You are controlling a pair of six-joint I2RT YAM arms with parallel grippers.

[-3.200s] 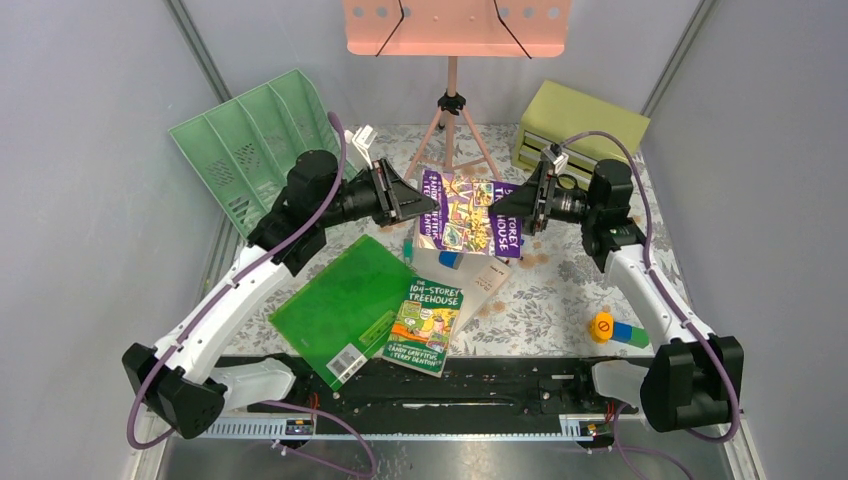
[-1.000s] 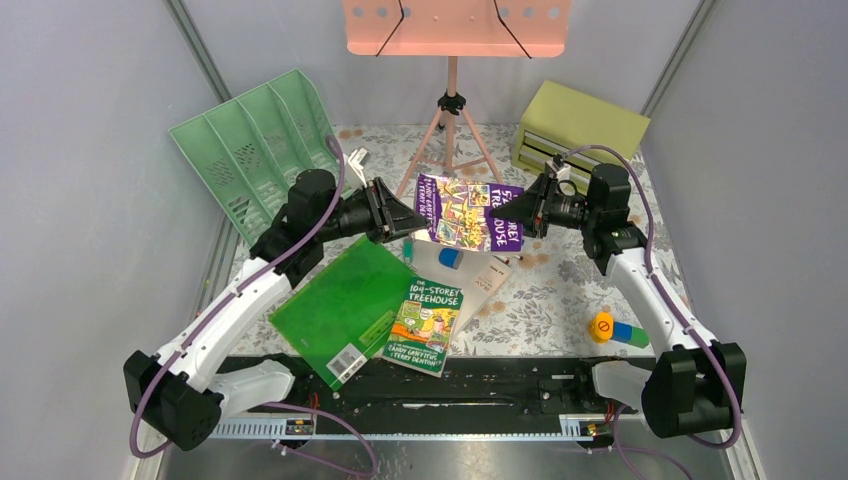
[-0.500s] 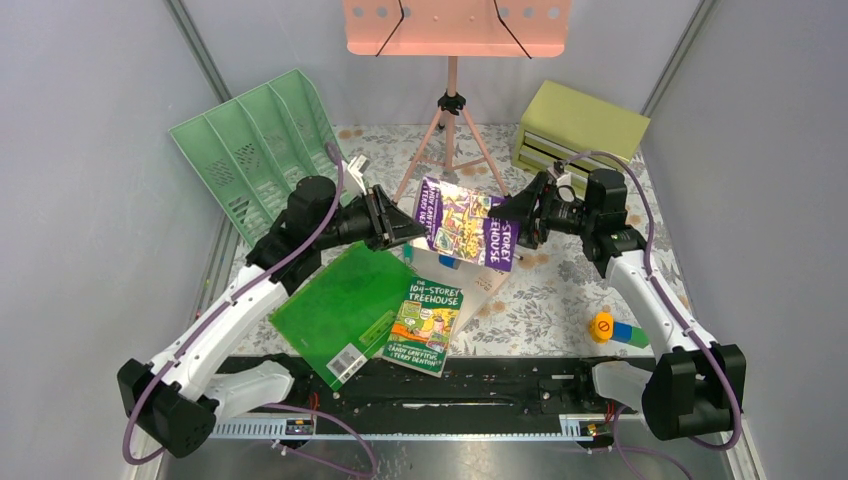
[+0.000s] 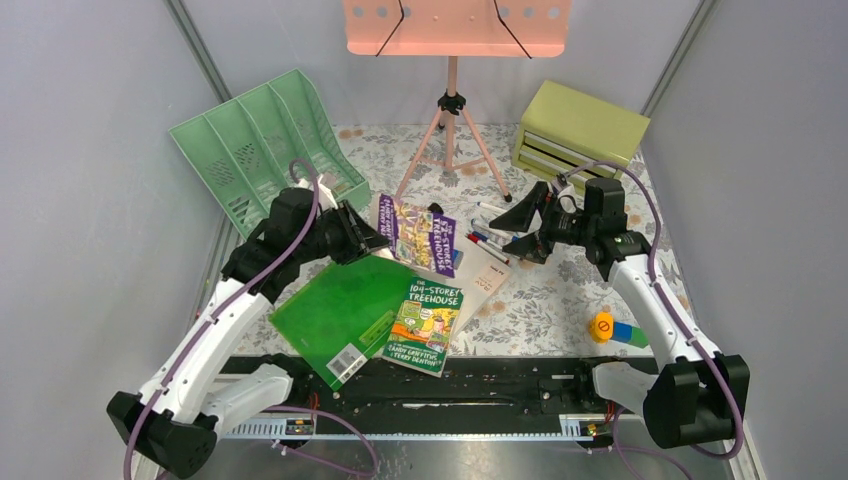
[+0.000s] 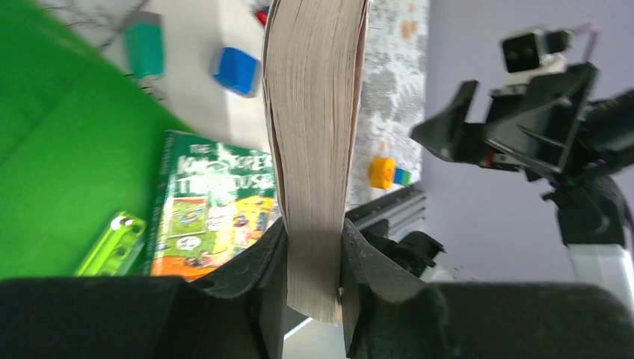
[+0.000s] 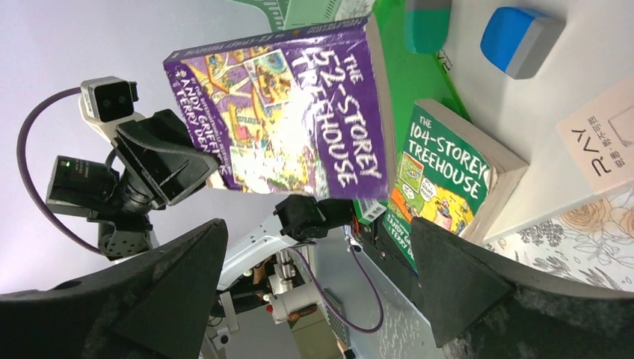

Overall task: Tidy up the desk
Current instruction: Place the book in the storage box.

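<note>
Left fingers (image 5: 271,295) clamp purple book (image 4: 418,232) aloft.

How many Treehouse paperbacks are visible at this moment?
2. The purple book is clamped in the left tool; the green book lies flat toward the near edge of the desk. None seems hidden.

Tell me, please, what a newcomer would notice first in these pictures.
First, the purple book, held over the middle of the desk and clamped in the left claw. The right claw is open beside it and does not touch it. Next come the pink music stand at the back centre and the green tray at the back left.
</note>
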